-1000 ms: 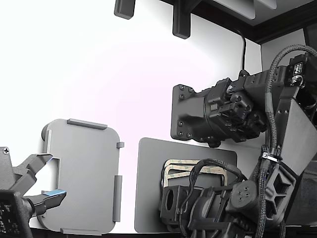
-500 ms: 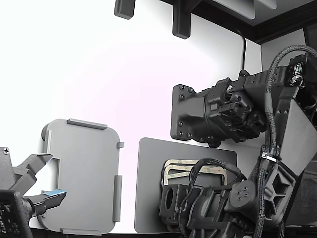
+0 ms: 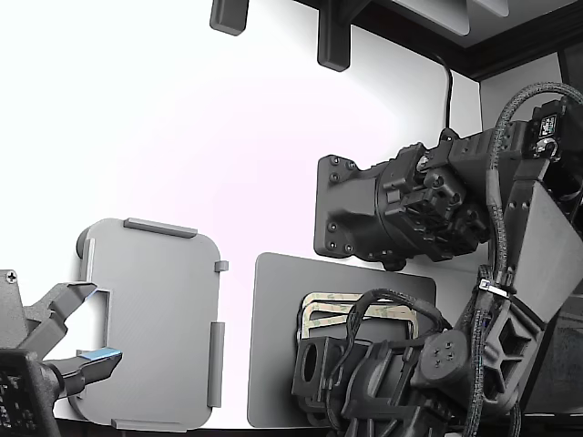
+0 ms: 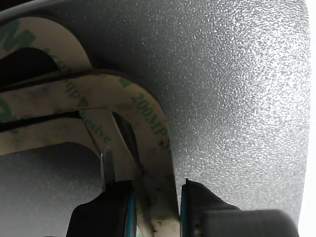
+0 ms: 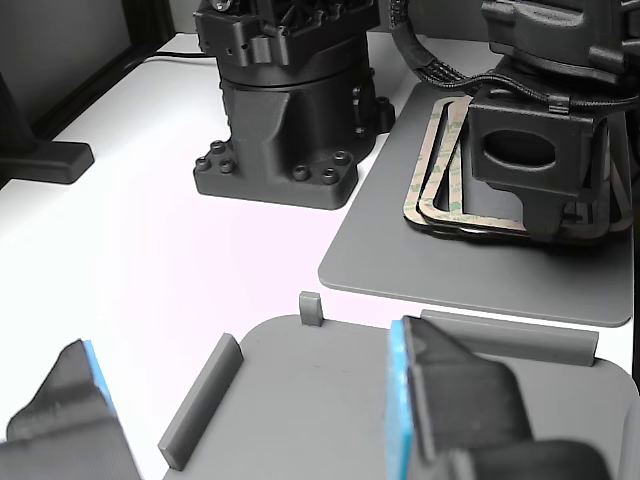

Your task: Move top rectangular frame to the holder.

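A small stack of beige-tan rectangular frames (image 3: pixel 321 306) lies on a dark grey mat (image 3: pixel 273 346). The top rectangular frame (image 4: pixel 148 118) carries green lettering, and its inner edge looks slightly raised from the one beneath. My gripper (image 4: pixel 156 197) is down on the stack, one finger on each side of the top frame's side band and close to both edges. A sliver of gap shows, so it reads as open. In the other view my wrist block (image 5: pixel 535 150) covers part of the frames (image 5: pixel 432 190). The holder (image 3: pixel 155 319), a light grey plate with raised tabs, lies bare at the exterior view's left.
A second arm's gripper (image 3: pixel 77 341) with blue-padded fingers (image 5: pixel 400 400) hangs open over the holder's (image 5: pixel 330 400) near edge. A black arm base (image 3: pixel 364 214) stands behind the mat (image 5: pixel 420 270). Cables loop over my wrist.
My wrist has sunk slightly lower and a little toward the exterior view's left over the frame stack. The second arm and the holder have not moved.
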You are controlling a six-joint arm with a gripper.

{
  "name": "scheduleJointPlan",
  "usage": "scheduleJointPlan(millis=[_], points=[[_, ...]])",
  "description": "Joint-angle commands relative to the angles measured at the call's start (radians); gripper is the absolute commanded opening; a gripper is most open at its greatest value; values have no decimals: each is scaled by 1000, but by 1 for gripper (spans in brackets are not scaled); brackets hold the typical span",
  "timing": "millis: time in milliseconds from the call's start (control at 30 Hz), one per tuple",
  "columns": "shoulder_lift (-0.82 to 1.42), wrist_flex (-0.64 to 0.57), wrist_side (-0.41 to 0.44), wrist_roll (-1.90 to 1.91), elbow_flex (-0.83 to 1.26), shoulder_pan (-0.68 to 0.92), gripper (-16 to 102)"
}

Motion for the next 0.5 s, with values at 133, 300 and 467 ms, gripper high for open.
scheduleJointPlan(millis=[133, 300, 467], points=[[20, -11, 9, 17, -15, -18, 11], [17, 0, 21, 11, -31, -20, -11], [8, 60, 17, 0, -89, -20, -11]])
